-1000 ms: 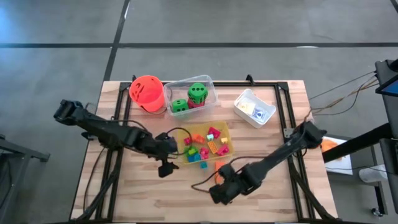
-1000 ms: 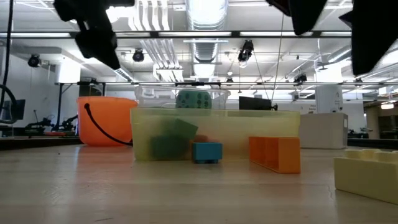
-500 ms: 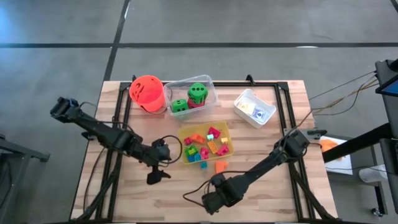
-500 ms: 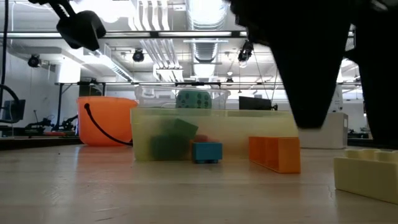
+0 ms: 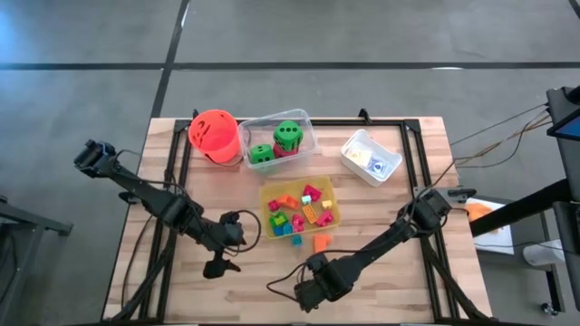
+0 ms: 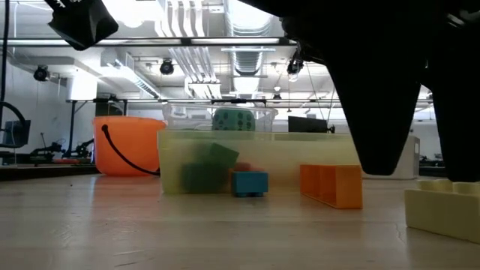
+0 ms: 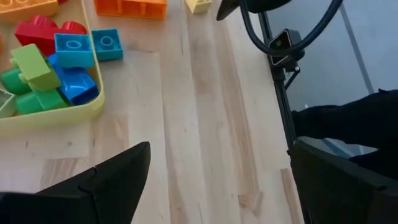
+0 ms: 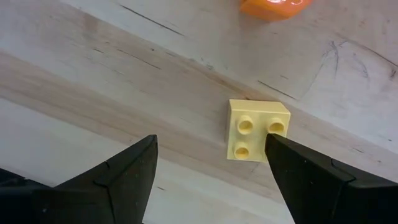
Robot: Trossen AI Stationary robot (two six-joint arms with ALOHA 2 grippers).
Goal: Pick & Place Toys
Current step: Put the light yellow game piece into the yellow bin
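Note:
The toys are small bright blocks in a yellow tray (image 5: pixel 299 206) and two green dice (image 5: pixel 287 134) in a clear tray. On the bare wood lie an orange block (image 5: pixel 321 242), a blue block (image 7: pixel 107 43) and a pale yellow block (image 8: pixel 256 130). My right gripper (image 8: pixel 211 180) hangs open just above the table and points down. The yellow block lies a little ahead of its fingers, untouched; the right arm hides this block in the high view. My left gripper (image 5: pixel 217 264) hovers open over bare wood, near-left of the yellow tray.
An orange bucket (image 5: pixel 215 136) stands at the far left beside the clear tray (image 5: pixel 276 140). A white tray (image 5: pixel 372 156) sits at the far right. Bare wood stretches along the near edge, to both sides of my grippers.
My left gripper has drawn back from the yellow tray toward the table's near-left and has rolled somewhat; it stays open. My right gripper has come down toward the table and a little toward the near edge, over the pale yellow block, and also stays open.

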